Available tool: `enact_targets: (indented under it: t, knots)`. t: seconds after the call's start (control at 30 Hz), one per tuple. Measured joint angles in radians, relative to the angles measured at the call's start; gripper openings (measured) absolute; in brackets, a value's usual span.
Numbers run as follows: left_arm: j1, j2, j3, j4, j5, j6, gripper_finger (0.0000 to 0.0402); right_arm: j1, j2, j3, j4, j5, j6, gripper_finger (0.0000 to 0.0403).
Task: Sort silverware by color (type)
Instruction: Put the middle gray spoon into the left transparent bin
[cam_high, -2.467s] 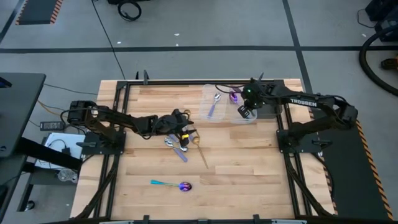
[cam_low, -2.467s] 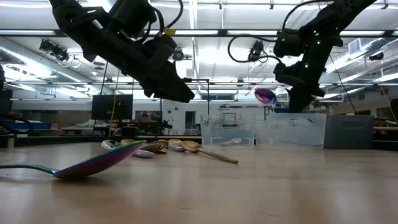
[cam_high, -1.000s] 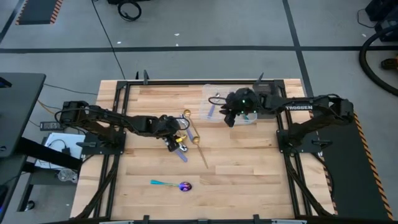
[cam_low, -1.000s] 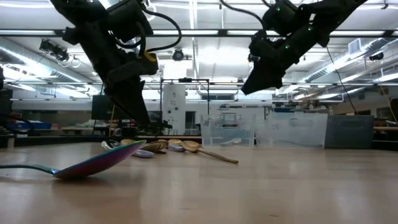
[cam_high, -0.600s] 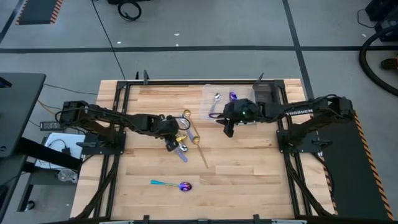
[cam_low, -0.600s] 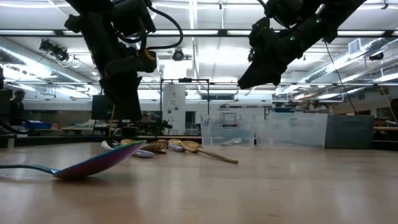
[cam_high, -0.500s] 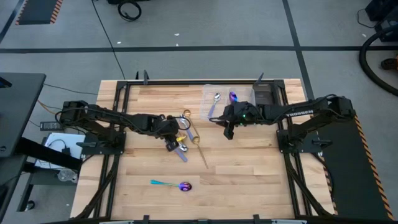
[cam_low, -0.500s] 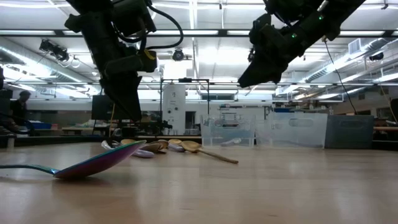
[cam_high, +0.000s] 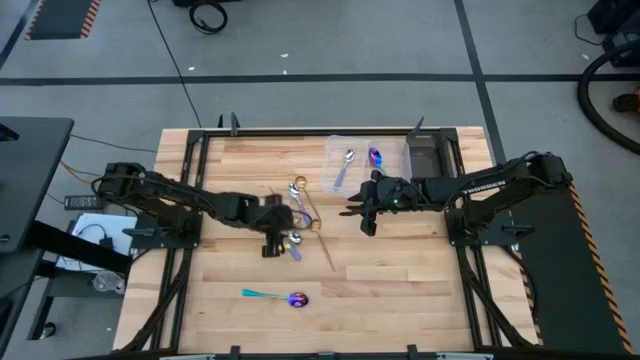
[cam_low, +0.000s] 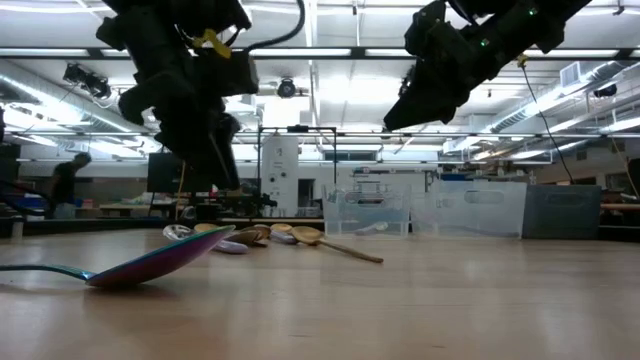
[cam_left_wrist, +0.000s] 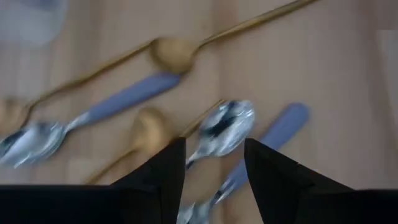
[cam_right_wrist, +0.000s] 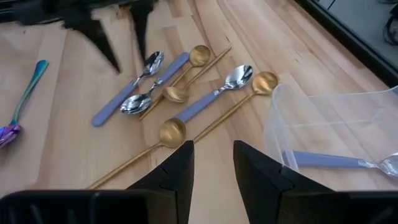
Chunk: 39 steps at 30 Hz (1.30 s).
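With the left hand (cam_left_wrist: 214, 162) spread open directly above the pile of spoons (cam_high: 295, 225) at mid-tabletop, centre its fingers on one handle, probably the blue-handled spoon (cam_left_wrist: 227, 127), before closing.

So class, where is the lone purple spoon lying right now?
High view: the purple spoon lies alone near the table's front edge, well clear of the spoon pile.

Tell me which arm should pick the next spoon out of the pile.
Probably left. The left pincer hangs open directly over the spoon pile, its fingers either side of a silver spoon. The right pincer, also open and empty, sits off to the side, between the pile and the clear tray.
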Motion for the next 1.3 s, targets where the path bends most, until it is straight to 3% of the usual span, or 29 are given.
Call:
enact_targets:
  t: [0.27,0.7,1.07,1.3]
  knots:
    - [-0.112,0.101,0.0,0.153,-0.112,0.054,0.0169,0.01,0.0,0.0,0.005,0.044,0.0,0.0121]
    - [-0.185,0.204,-0.002,0.196,-0.307,0.065,0.0169,0.01,0.0,0.0,0.025,0.05,0.0,0.0122]
    - [-0.186,0.255,-0.001,0.214,-0.32,0.113,0.0165,0.01,0.0,0.0,0.026,0.049,-0.001,0.0122]
    - [-0.187,0.277,0.002,0.217,-0.328,0.13,0.0111,0.01,0.0,0.0,0.023,0.049,-0.008,0.012]
